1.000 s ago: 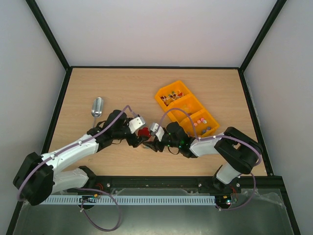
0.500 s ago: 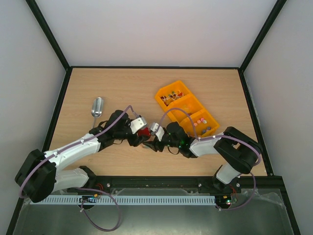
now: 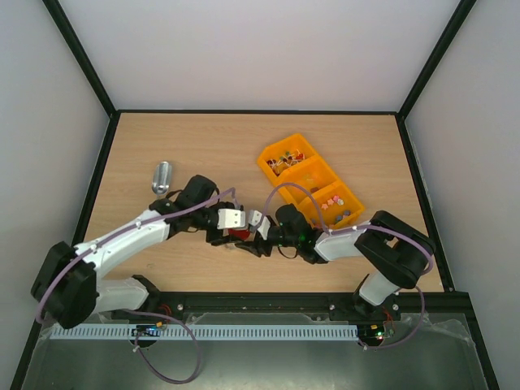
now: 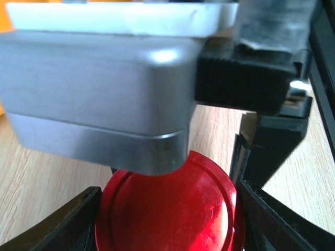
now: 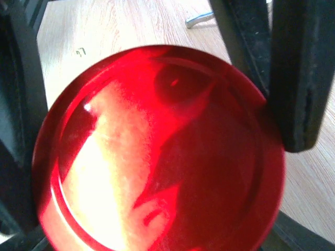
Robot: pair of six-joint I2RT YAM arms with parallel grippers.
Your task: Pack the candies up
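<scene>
— What's on that pale wooden bench (image 3: 203, 138), with the white walls round it?

— Nearest us, both arms meet over a red lid (image 4: 172, 201). The left gripper (image 4: 166, 227) is partly closed, with a finger pressed to the rim on each side.

— And the other one?

— The right gripper (image 5: 157, 141) has the jar below the lid between its fingers, partly closed too, gripping its sides.

— Where are the candies?

— Further back on the right. The candies (image 3: 285, 159) lie in an orange tray (image 3: 313, 175), in its two end compartments. Off to the left lies a metal scoop (image 3: 162, 176), well apart from the tray.
</scene>
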